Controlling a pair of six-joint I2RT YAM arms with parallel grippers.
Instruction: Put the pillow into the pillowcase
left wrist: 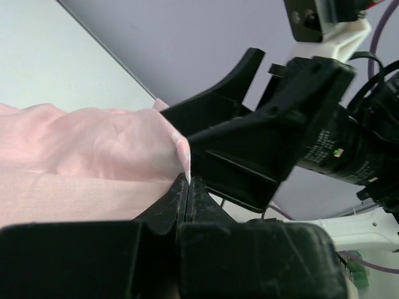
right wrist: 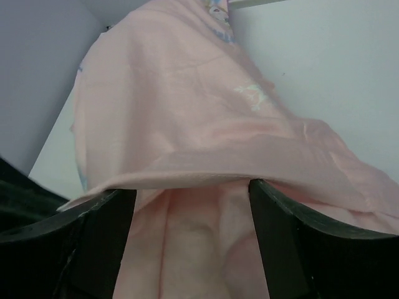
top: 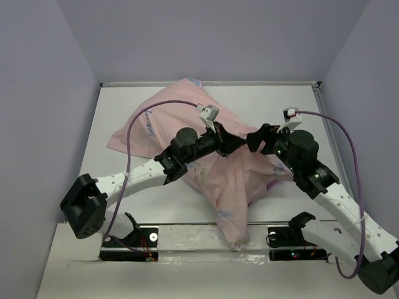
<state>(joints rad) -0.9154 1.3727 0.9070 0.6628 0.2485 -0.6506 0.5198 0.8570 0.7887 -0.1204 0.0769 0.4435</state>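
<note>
Pale pink, thin, crumpled pillowcase (top: 156, 124), its hem in the pressed-together left pincer (left wrist: 188, 187), right pincer (right wrist: 190, 190) spread wide alongside.

Your white surface (top: 177, 208) sits boxed in by pale lavender panels: a back wall (top: 212, 37), a left wall (top: 37, 124) and a right wall (top: 368, 93). A thin raised rim (top: 262, 83) runs along its far edge.

Case (top: 187, 124) is spread mid-table (top: 299, 106), bulk toward back-L, one end trailed to near edge. L gripper (top: 240, 146) & R gripper (top: 254, 138) are met tip-to-tip over its centre-R.
</note>
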